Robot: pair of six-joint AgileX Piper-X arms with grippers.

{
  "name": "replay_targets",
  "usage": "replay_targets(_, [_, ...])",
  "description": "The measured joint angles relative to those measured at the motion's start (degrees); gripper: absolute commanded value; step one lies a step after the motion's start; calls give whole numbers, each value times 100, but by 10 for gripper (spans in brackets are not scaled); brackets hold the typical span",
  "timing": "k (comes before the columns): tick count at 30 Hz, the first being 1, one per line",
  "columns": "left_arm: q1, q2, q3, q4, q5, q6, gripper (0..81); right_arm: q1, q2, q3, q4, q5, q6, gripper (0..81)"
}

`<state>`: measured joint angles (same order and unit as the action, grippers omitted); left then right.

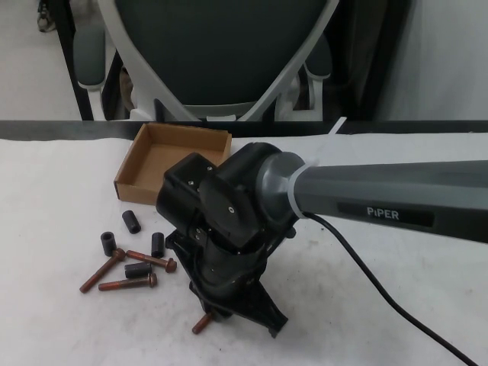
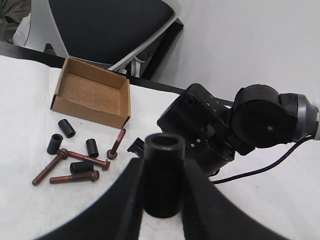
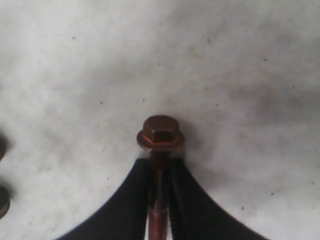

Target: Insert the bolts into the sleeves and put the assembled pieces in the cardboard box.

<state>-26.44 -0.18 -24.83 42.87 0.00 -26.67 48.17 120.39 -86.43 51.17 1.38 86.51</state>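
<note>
My left gripper (image 2: 163, 186) is shut on a black sleeve (image 2: 163, 150), held upright above the bench with its open end facing the camera. My right gripper (image 3: 159, 167) is shut on the shank of a copper-coloured bolt (image 3: 160, 134), whose hex head sticks out past the fingertips just above the white cloth. The high view shows the right gripper (image 1: 217, 309) pointing down, with the bolt (image 1: 202, 322) poking out beside it. The open cardboard box (image 1: 133, 174) stands at the back left. Four loose bolts (image 1: 128, 283) and several black sleeves (image 1: 131, 221) lie in front of it.
A white cloth (image 1: 61, 191) covers the bench. The right arm's black cable (image 1: 381, 293) trails over it to the right. An office chair (image 1: 221, 46) stands behind the bench's far edge. In the left wrist view the box (image 2: 90, 114) sits behind the loose bolts (image 2: 73, 176) and sleeves (image 2: 66, 128).
</note>
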Motion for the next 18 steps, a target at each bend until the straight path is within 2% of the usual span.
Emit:
replay_targets(4, [0, 0, 0, 0, 0, 48, 8, -102, -10, 0, 44, -138, -837, 2])
replay_targets(5, [0, 0, 0, 0, 0, 152, 8, -141, -34, 10, 41, -138, -1300, 2])
replay_targets(8, [0, 0, 0, 106, 67, 563, 8, -175, -72, 33, 41, -138, -1680, 2])
replay_targets(18, [0, 0, 0, 556, 997, 1513, 8, -235, -551, 144, -44, 666, -3576, 2])
